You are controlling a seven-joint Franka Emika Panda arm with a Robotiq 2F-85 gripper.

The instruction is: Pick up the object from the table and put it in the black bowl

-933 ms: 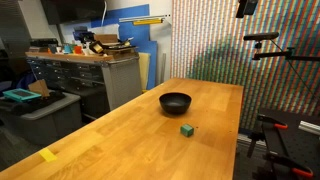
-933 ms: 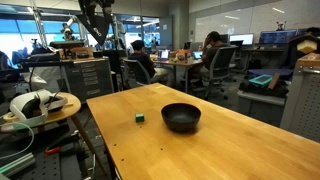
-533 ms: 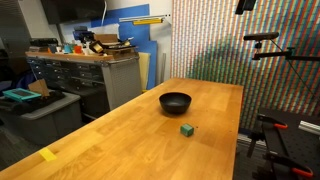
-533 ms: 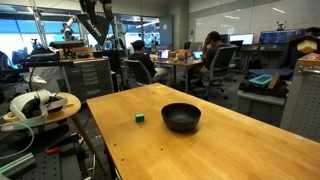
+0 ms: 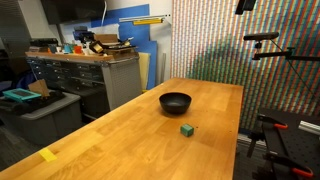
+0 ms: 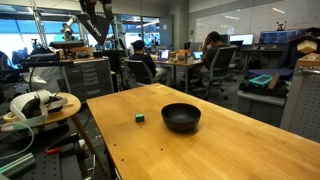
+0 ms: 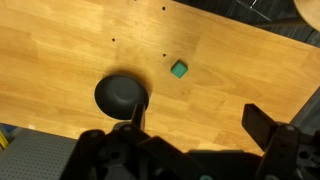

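Observation:
The tiny dark green cube (image 5: 186, 130) lies on the light-brown wooden table (image 5: 120, 145), a short way from the black bowl (image 5: 175, 101). Both exterior views show cube (image 6: 140, 117), bowl (image 6: 181, 117) and table (image 6: 210, 150). In the wrist view, my gripper (image 7: 200, 122) is open and empty, high above the table (image 7: 60, 50). The bowl (image 7: 121, 95) lies by one finger (image 7: 135, 115), and the cube (image 7: 179, 68) sits beyond the fingertips, between them.
A yellow tape patch (image 5: 47, 155) sits near the table's front edge. A grey metal workbench (image 5: 85, 75) with clutter stands beside the table. A dark stand (image 5: 270, 45) is at the table's far side. Office desks and people (image 6: 215, 55) are behind.

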